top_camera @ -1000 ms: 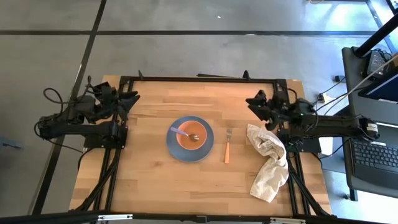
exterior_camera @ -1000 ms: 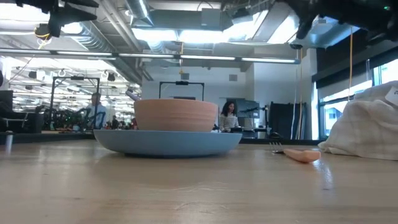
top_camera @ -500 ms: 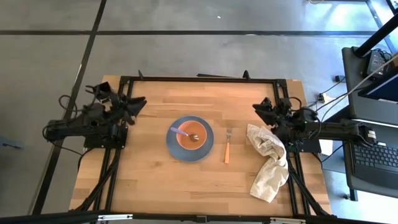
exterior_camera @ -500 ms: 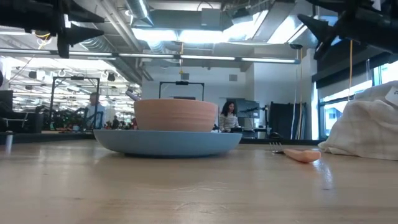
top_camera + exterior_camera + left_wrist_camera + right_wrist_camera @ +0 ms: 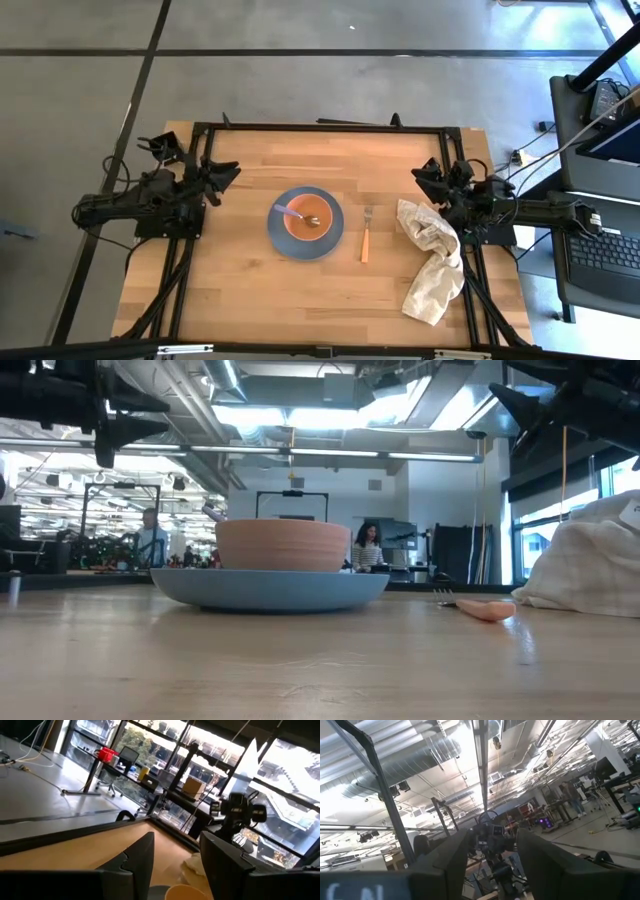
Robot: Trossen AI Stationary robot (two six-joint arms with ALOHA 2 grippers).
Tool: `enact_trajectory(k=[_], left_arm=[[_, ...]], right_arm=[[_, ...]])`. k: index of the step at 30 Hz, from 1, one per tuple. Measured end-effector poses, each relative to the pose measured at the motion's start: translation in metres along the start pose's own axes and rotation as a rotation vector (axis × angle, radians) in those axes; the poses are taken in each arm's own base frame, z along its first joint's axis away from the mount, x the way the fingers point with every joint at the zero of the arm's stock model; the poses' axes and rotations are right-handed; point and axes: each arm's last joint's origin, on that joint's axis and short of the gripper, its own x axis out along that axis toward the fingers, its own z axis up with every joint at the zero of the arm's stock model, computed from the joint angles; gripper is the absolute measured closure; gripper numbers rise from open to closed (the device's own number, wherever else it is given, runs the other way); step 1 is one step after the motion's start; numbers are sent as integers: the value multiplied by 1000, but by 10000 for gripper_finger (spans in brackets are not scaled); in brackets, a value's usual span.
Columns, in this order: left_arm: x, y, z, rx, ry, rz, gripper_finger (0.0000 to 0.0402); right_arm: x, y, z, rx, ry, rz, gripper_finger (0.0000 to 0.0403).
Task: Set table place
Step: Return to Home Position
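Observation:
A round blue plate (image 5: 276,232) lies at the middle of the wooden table (image 5: 250,290). An orange bowl (image 5: 318,230) stands on it, and a spoon with a lilac handle (image 5: 290,211) rests inside the bowl. A fork with an orange handle (image 5: 365,240) lies flat on the table to the plate's right. My left gripper (image 5: 228,175) hangs open and empty above the table's left part, pointing toward the plate. My right gripper (image 5: 420,178) hangs open and empty above the table's right part, over the cloth's far end. The left wrist view shows the bowl's rim (image 5: 187,892) past the open fingers.
An off-white crumpled cloth (image 5: 432,262) lies along the table's right side, from beside the fork down toward the near right corner. A black metal frame (image 5: 320,127) edges the table. Bare wood shows at the near left and the far middle.
My left gripper has swung toward the table's right and a little toward the near edge, coming nearer the plate, and has sunk slightly. My right gripper has drawn back toward the table's right edge and a little nearer. Plate, bowl, spoon, fork and cloth have stayed put.

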Motion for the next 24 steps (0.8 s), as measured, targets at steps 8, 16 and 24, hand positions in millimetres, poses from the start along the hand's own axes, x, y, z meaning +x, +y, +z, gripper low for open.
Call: enact_trajectory(k=[8, 16, 24], left_arm=[[6, 6, -19, -10, -45, -38, 250], [9, 9, -28, 17, -112, -84, 250], [10, 12, -37, 11, -45, -82, 250]], right_arm=[[0, 0, 0, -30, 0, -2, 231], [0, 0, 0, -27, 2, -2, 231], [0, -1, -2, -23, 24, -14, 231]])
